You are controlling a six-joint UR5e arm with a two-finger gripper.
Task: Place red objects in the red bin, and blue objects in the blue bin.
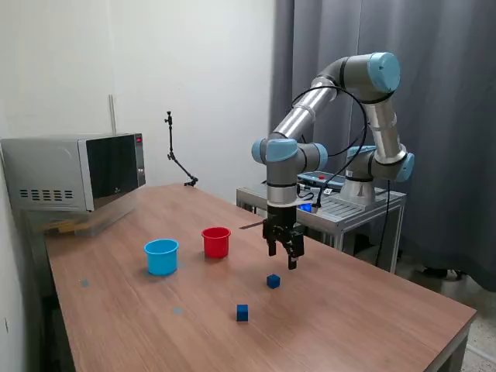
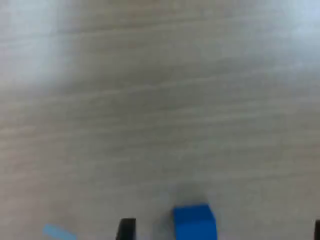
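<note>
Wrist cam is pretty blurry, mostly just pale wood-grain table (image 2: 160, 100) filling the shot. 1 blue cube (image 2: 195, 221) sits at the edge, cut off by the frame. A dark fingertip (image 2: 126, 229) pokes in just beside it, not touching. There's also a small light-blue smear (image 2: 57, 232) I can't identify.

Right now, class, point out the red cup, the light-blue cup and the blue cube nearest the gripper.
Red cup (image 1: 216, 243): exterior view, on its outer wall.
Light-blue cup (image 1: 161, 260): exterior view, on its outer wall.
Blue cube nearest the gripper (image 1: 273, 281): exterior view, on its front face.
</note>
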